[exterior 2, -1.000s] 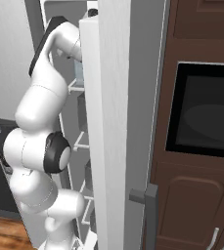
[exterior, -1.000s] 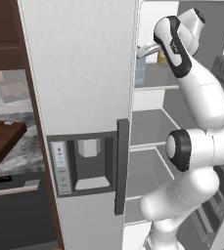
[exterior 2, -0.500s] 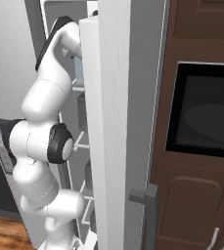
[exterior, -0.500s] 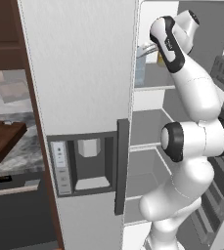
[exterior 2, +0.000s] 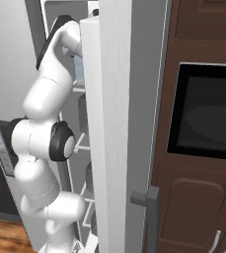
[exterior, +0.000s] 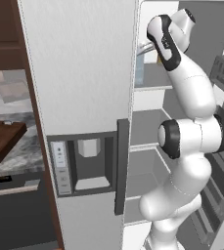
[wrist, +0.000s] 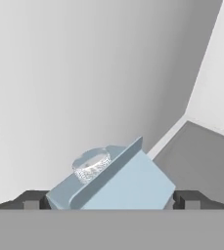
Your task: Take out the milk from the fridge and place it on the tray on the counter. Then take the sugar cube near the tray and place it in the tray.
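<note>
Deep inside the fridge (exterior: 84,73), the tool (wrist: 112,199) stands wide, one fingertip (wrist: 33,199) on each side of the milk carton (wrist: 114,181), whose gabled top sits right between them. This straddle looks set for closing on the carton's corners. The tray (exterior: 1,141) waits on the bench (exterior: 20,154), far off to the tool's left.

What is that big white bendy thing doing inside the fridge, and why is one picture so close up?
That is a robot arm reaching onto an upper shelf of the open fridge. Two pictures come from cameras on its base, one on each side. The close-up comes from a camera on its hand. There the gripper has a dark fingertip on each side of the pale blue milk carton, jaws wide open, so it is not squeezing yet. On the left, a brown wooden tray waits on the grey counter.
</note>
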{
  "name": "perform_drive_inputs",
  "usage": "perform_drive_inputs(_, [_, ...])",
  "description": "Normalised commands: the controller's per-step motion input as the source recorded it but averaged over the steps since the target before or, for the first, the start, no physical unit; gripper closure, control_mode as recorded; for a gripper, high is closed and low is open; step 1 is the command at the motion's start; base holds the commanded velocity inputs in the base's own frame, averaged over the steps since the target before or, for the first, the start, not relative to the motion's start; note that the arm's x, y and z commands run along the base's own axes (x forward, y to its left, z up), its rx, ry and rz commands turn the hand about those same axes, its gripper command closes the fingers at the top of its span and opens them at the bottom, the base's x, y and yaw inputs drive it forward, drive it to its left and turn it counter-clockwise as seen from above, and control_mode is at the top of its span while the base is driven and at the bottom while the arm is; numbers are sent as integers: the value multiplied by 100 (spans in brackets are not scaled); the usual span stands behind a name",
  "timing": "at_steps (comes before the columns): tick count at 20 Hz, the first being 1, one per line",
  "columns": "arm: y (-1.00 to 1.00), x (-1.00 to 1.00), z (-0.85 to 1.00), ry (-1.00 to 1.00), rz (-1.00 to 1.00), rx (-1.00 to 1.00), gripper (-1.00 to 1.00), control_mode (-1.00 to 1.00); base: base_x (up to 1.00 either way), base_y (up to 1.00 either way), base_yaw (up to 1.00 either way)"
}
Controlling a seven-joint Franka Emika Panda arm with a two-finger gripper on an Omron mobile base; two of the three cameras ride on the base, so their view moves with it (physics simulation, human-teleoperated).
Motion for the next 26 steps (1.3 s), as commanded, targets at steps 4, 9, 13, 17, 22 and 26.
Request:
perform_drive_inputs(4, [28,0,-6,0,0,-1,100,-100,0,0,0])
perform_drive_inputs(9, [9,-6,-3,0,0,0,100,-100,0,0,0])
perform_drive_inputs(13, [0,-61,3,-12,0,0,100,-100,0,0,0])
perform_drive_inputs(17, [0,-78,26,-20,0,0,100,-100,0,0,0])
perform_drive_inputs(22, [2,-91,24,-17,0,0,100,-100,0,0,0])
perform_drive_inputs(26, [3,-100,1,-11,-1,0,100,-100,0,0,0])
